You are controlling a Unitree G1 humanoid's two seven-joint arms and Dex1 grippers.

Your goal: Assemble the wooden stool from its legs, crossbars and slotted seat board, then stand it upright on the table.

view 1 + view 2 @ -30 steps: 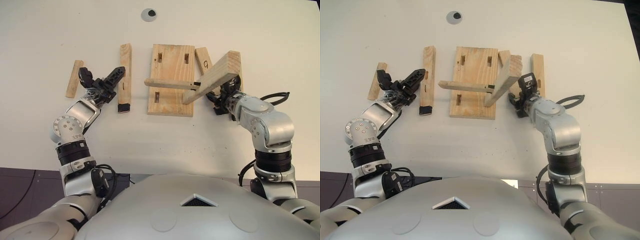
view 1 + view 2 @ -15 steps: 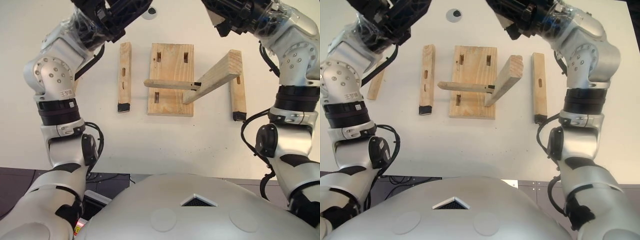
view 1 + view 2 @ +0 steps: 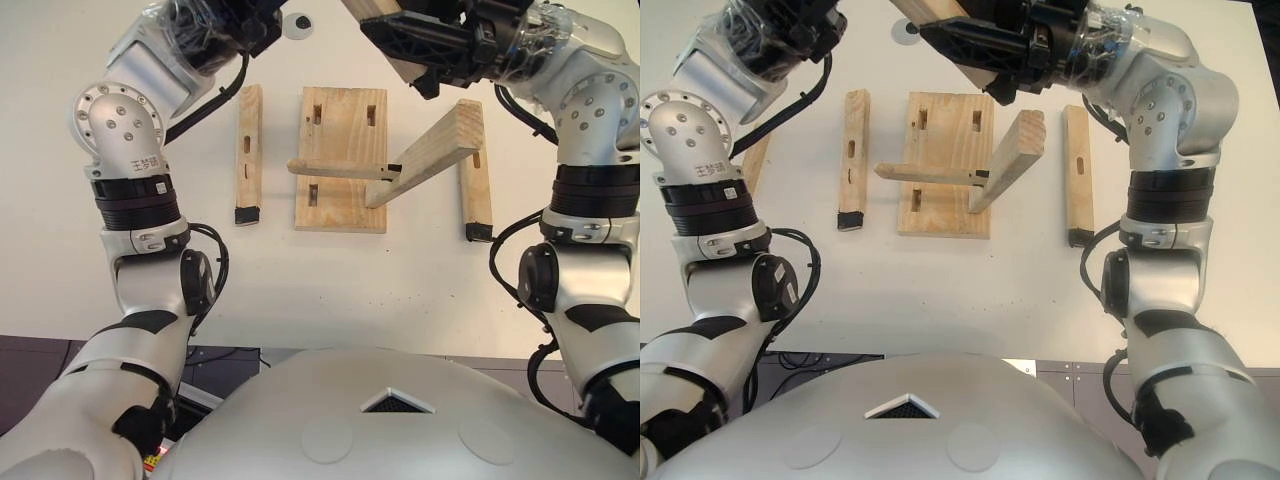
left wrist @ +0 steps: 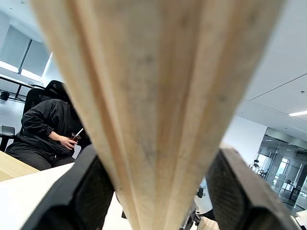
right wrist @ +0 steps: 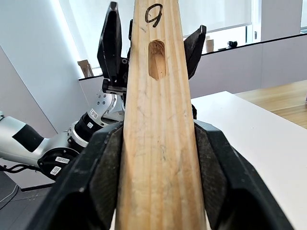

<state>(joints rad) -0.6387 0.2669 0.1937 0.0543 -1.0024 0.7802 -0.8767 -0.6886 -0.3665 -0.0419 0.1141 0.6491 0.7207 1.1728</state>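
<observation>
Jaws of right gripper [image 3: 400, 50] clamp near end of pale slotted wooden leg [image 5: 156, 120], raised high above white table [image 3: 320, 280]. Left gripper [image 5: 152, 33] jaws pinch its far end, likely a two-handed re-grip to orient the slot. Below, rectangular slotted seat board [image 3: 345, 212] lies flat. Second leg [image 3: 430, 150] stands in it, thin crossbar [image 3: 335, 167] plugged in. Third leg [image 3: 249, 150] lies left of board, fourth leg [image 3: 476, 195] right. Stool barely begun. Bright office behind: windows, pale walls.

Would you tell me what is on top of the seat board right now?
A crossbar joined to a leg standing in the seat board juts out above it. Three slots show; the fourth corner is covered by that leg's end.
</observation>
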